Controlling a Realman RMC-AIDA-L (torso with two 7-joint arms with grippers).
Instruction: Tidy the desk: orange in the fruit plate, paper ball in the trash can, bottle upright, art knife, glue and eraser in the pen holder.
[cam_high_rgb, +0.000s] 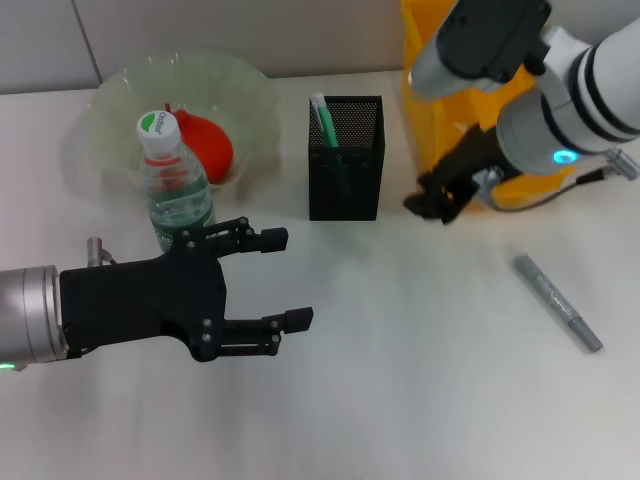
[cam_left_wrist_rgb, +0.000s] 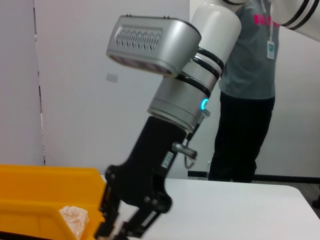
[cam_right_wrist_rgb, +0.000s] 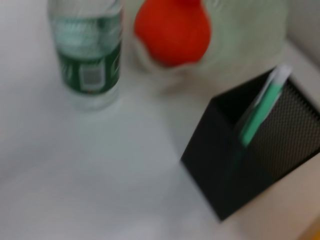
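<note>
The bottle (cam_high_rgb: 172, 185) stands upright in front of the fruit plate (cam_high_rgb: 110, 100), which holds the orange (cam_high_rgb: 207, 146). My left gripper (cam_high_rgb: 288, 278) hovers open and empty just right of the bottle. A green-and-white stick (cam_high_rgb: 325, 120), perhaps the glue, stands in the black mesh pen holder (cam_high_rgb: 345, 170). The grey art knife (cam_high_rgb: 558, 302) lies on the table at the right. My right gripper (cam_high_rgb: 435, 205) hangs between the holder and the yellow trash can (cam_high_rgb: 440, 110). The paper ball (cam_left_wrist_rgb: 75, 217) lies in the trash can (cam_left_wrist_rgb: 45, 200). The eraser is in my right gripper, barely showing.
The right wrist view shows the bottle (cam_right_wrist_rgb: 90, 55), the orange (cam_right_wrist_rgb: 172, 30) and the pen holder (cam_right_wrist_rgb: 250, 165) from above. A person (cam_left_wrist_rgb: 247, 100) stands beyond the table's far side. Bare tabletop (cam_high_rgb: 400, 380) lies between the left gripper and the art knife.
</note>
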